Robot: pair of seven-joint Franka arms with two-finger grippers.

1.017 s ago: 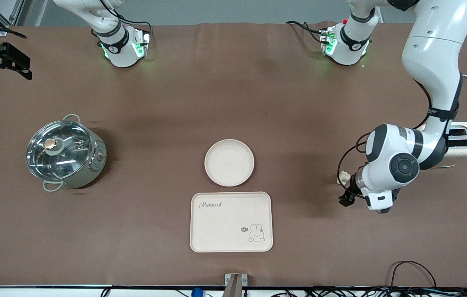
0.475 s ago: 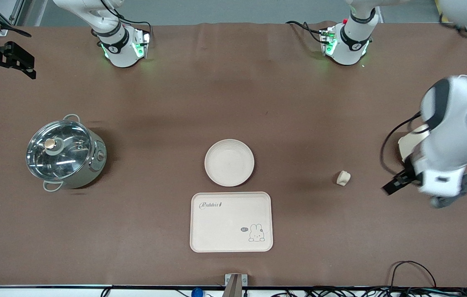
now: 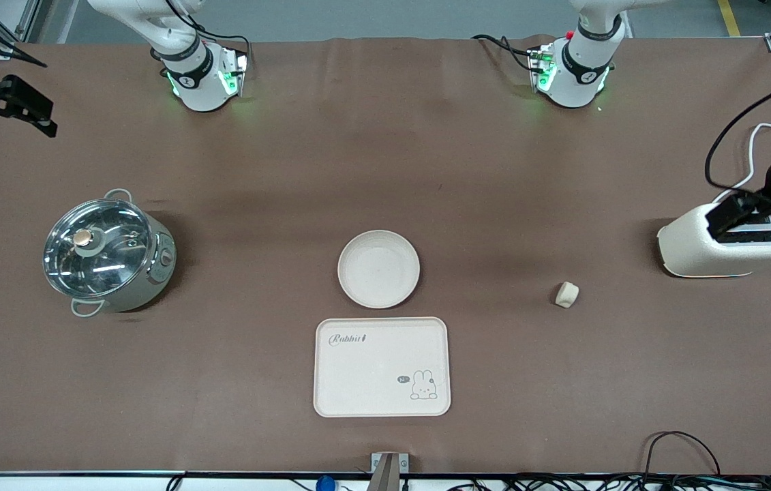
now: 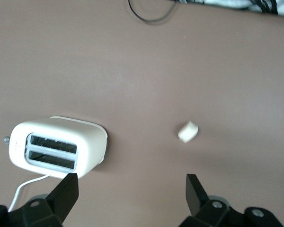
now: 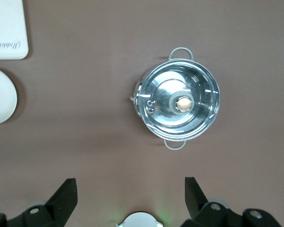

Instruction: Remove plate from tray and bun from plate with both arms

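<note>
The round cream plate (image 3: 378,269) lies mid-table, just farther from the front camera than the rabbit tray (image 3: 382,366). The small pale bun (image 3: 566,294) lies alone on the cloth toward the left arm's end; it also shows in the left wrist view (image 4: 188,132). My left gripper (image 3: 733,213) hangs open and empty over the toaster (image 3: 726,240), its fingertips (image 4: 195,189) wide apart. My right gripper (image 3: 17,106) is open and empty, high at the right arm's end of the table, and waits.
A lidded steel pot (image 3: 107,254) stands toward the right arm's end; it also shows in the right wrist view (image 5: 180,104). The white toaster (image 4: 57,151) has a cord trailing off the table. Cables lie along the front edge.
My left arm has swung up and away from beside the bun to over the toaster. The bun stays where it was. The right gripper has barely shifted.
</note>
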